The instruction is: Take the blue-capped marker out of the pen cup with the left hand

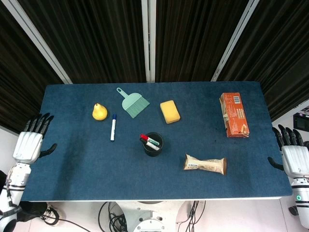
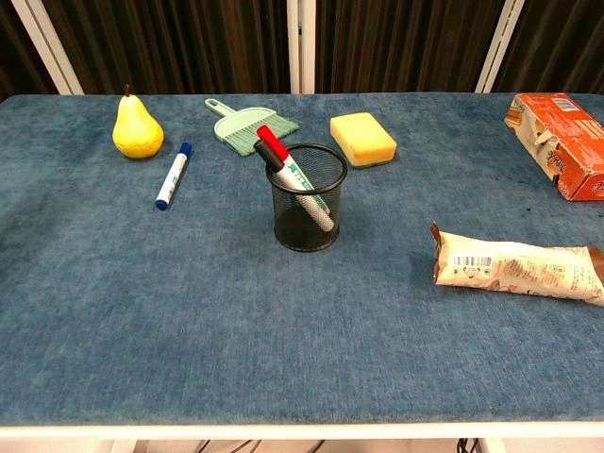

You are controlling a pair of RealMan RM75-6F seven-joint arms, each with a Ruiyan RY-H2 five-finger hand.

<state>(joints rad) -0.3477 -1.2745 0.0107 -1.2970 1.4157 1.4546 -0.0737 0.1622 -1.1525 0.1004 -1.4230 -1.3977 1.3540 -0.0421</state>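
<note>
The blue-capped marker (image 1: 113, 127) (image 2: 173, 176) lies flat on the blue table, left of the black mesh pen cup (image 1: 153, 144) (image 2: 304, 197) and just right of a yellow pear. Two markers, one red-capped, one black-capped, lean inside the cup. My left hand (image 1: 30, 141) hangs off the table's left edge, fingers spread, holding nothing. At the right edge, off the table, my right hand (image 1: 293, 156) is likewise open and empty. Neither hand shows in the chest view.
A yellow pear (image 1: 99, 111) sits by the marker. A green dustpan brush (image 1: 133, 102) and a yellow sponge (image 1: 170, 111) lie behind the cup. An orange box (image 1: 233, 115) lies at the right, a wrapped snack bar (image 1: 205, 164) at front right.
</note>
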